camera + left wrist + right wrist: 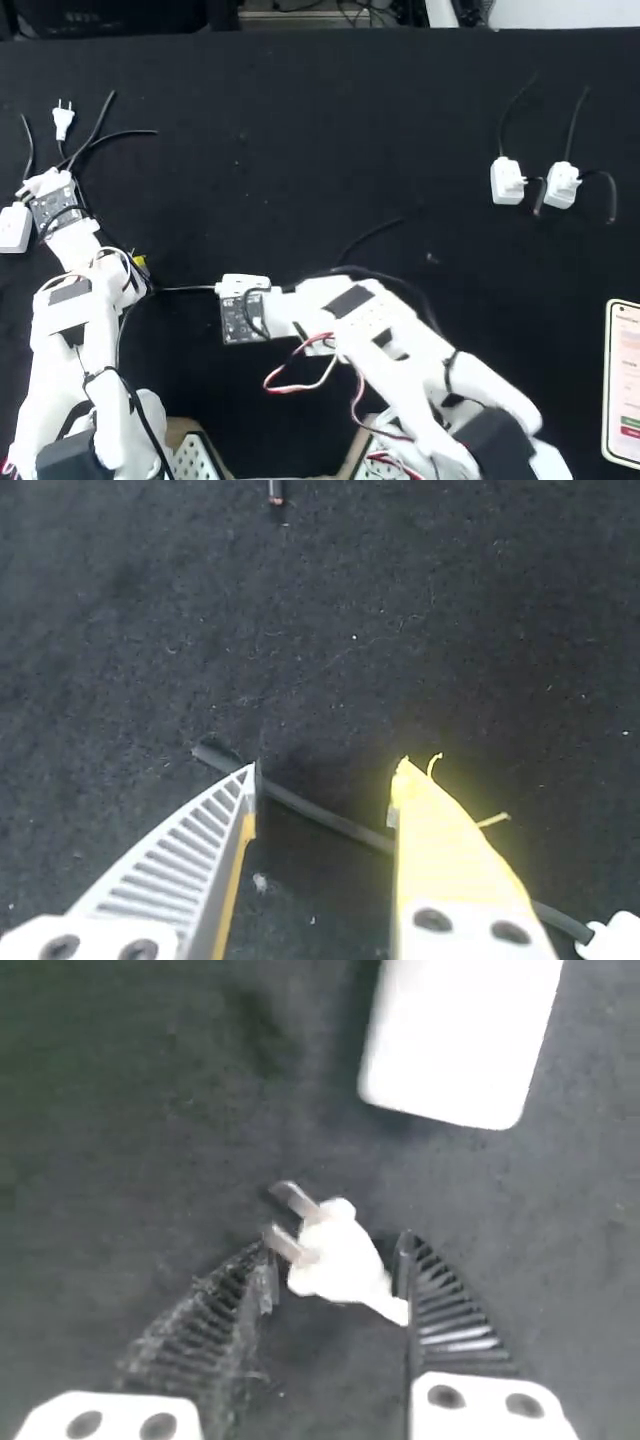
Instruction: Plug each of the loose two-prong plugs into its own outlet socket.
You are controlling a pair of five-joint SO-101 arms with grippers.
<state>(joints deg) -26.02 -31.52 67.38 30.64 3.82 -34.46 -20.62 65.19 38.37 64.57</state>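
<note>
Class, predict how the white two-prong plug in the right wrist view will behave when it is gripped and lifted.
The plug looks small and moulded, so it is probably rigid and light. Its rounded body may twist in the right pincer unless it is held squarely. Its cord trails off behind, so it will likely drag or tug a little.

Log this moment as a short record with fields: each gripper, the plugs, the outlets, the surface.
left gripper: open, straddling a black cable that lies on the cloth
right gripper: around a white two-prong plug; grip cannot be judged
beyond that plug: white block, probably an outlet
loose plug: high view's upper left, lying free, in no socket
far right: two white outlet blocks, a black cable leaving each
surface: black cloth
</note>
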